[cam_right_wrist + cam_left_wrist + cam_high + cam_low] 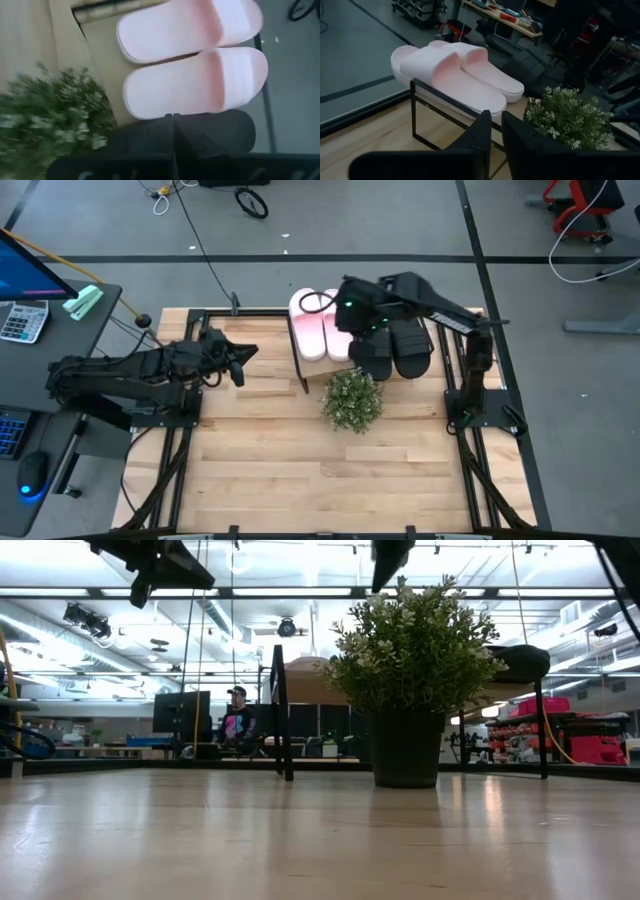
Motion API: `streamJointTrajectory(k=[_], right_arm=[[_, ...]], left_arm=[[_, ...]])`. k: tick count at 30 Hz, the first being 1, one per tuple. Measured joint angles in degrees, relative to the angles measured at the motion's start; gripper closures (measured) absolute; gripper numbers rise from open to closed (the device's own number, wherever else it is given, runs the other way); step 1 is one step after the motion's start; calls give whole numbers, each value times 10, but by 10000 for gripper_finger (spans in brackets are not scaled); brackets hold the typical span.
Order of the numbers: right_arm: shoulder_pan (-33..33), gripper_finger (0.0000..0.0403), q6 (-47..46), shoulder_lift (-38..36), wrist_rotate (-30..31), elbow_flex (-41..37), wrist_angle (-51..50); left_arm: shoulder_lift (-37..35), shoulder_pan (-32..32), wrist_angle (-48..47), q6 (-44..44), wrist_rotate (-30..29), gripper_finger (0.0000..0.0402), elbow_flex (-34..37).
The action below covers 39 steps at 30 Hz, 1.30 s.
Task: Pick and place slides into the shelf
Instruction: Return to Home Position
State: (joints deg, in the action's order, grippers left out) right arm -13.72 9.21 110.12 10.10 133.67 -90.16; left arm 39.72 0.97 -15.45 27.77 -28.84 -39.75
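Right gripper, closed on nothing, hangs over the black slides on the shelf at the bench far edge, beside the pink slides; left gripper also closed, empty

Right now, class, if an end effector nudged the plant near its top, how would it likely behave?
It would probably tip rather than slide: the plant spreads wider than its pot. The thin sprigs would likely bend first, softening the push. Standing close to the shelf, it might lean against it.
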Motion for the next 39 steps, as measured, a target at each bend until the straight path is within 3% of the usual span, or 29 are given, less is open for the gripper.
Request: streamJointTrajectory(k=[5, 11, 19, 27, 32, 39], right_arm=[[0, 399, -56, -62, -1, -53, 2], [4, 400, -138, -174, 16, -218, 1], [43, 401, -268, -351, 35, -416, 13], [128, 403, -410, -501, 44, -527, 45], [150, 403, -484, -544, 44, -585, 54], [173, 403, -493, -539, 0, -628, 82]], left_arm=[[0, 24, 19, -6, 17, 390, 0], [0, 40, 39, -31, 46, 389, 5], [5, 61, 324, -45, 121, 393, 142], [-12, 57, 437, -34, 134, 396, 255], [-64, 46, 496, -26, 133, 398, 306], [-170, 28, 506, -17, 126, 399, 357]])
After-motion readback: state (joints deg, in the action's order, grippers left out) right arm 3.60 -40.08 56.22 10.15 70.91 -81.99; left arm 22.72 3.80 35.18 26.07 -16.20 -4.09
